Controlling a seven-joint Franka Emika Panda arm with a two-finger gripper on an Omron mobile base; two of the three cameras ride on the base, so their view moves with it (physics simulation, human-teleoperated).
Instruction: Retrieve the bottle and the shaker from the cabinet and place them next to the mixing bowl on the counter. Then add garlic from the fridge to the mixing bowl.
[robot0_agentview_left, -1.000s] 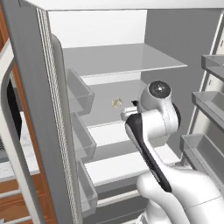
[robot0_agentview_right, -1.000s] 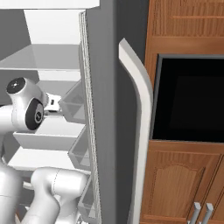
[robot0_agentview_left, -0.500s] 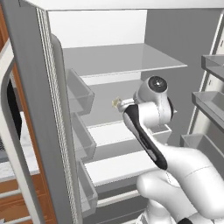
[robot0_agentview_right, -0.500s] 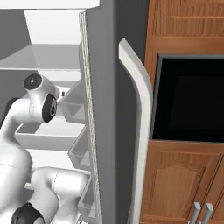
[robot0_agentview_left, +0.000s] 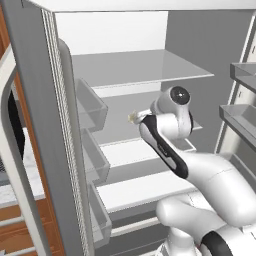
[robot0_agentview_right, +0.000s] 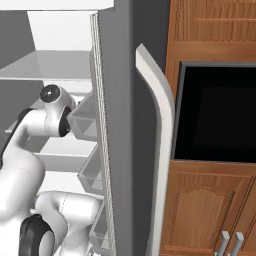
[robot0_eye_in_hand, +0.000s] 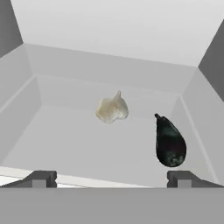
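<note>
The garlic (robot0_eye_in_hand: 112, 109) is being approached inside the fridge (robot0_agentview_left: 150, 70), an eggplant (robot0_eye_in_hand: 169, 143) at its 4 o'clock; the spread pincer (robot0_eye_in_hand: 111, 178) is holding nothing, so grasping and bowl delivery are judged outstanding.

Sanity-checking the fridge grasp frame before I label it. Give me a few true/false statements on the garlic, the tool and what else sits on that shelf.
1. The garlic lies on a fridge shelf. True.
2. The tool is shut on the garlic. False: its fingertips stand wide apart, short of the garlic, nothing between them.
3. A dark eggplant lies beside the garlic in the hand view. True.
4. The eggplant touches the garlic. False: bare shelf shows between them.
5. The fridge door is closed. False: it is open, with the arm reaching inside.
</note>
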